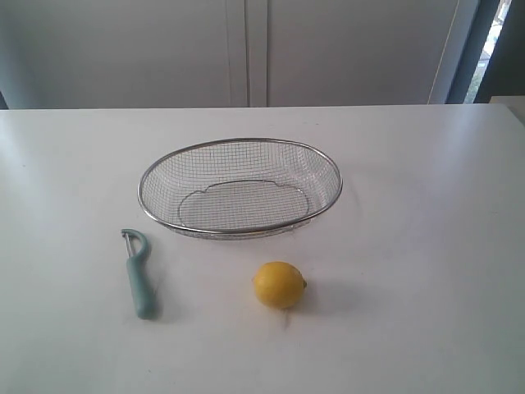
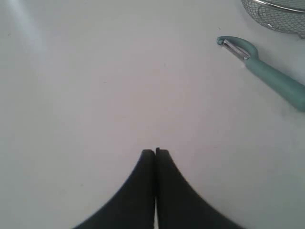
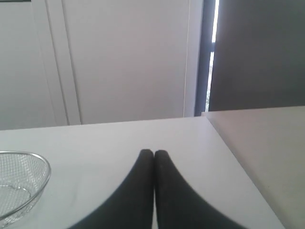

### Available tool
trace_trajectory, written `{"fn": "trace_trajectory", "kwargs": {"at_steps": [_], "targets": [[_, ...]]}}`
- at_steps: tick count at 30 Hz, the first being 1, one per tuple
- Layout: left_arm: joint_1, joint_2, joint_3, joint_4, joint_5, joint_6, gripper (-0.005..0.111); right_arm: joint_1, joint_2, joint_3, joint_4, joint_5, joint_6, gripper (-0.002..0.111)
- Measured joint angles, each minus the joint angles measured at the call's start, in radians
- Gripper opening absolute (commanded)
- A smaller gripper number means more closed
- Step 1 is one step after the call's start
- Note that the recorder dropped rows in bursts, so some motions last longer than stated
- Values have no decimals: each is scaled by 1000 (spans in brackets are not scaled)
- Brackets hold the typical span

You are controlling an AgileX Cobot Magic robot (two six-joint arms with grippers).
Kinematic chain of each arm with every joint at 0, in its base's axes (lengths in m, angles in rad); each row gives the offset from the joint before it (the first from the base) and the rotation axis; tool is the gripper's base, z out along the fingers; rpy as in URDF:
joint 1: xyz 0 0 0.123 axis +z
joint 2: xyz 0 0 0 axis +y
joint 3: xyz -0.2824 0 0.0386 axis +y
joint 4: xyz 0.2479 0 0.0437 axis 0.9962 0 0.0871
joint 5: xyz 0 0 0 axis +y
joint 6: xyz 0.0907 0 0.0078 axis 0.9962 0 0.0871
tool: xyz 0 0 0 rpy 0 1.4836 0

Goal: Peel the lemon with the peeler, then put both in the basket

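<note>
A bright yellow lemon (image 1: 280, 285) rests on the white table, in front of the silver wire-mesh basket (image 1: 240, 141), which holds nothing. The teal-handled peeler (image 1: 139, 279) lies to the lemon's left, loop head pointing away from the front edge. Neither arm shows in the exterior view. My left gripper (image 2: 155, 151) is shut with nothing in it, hovering over bare table; the peeler (image 2: 267, 73) and a bit of basket (image 2: 279, 19) lie beyond it. My right gripper (image 3: 153, 152) is shut and empty too, with the basket's rim (image 3: 44, 164) off to one side.
The white table (image 1: 426, 246) runs back to a pale wall of cabinet panels (image 1: 246, 49). In the right wrist view the table's side edge (image 3: 238, 157) runs close beside the gripper, with a second pale surface (image 3: 276, 143) beyond it.
</note>
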Motion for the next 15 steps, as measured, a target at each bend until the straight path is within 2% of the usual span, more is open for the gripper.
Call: {"fn": "trace_trajectory", "kwargs": {"at_steps": [9, 15], "targets": [[0, 0, 0, 0, 0, 0, 0, 0, 174, -114, 0, 149, 0, 0], [0, 0, 0, 0, 0, 0, 0, 0, 216, -125, 0, 105, 0, 0]]}}
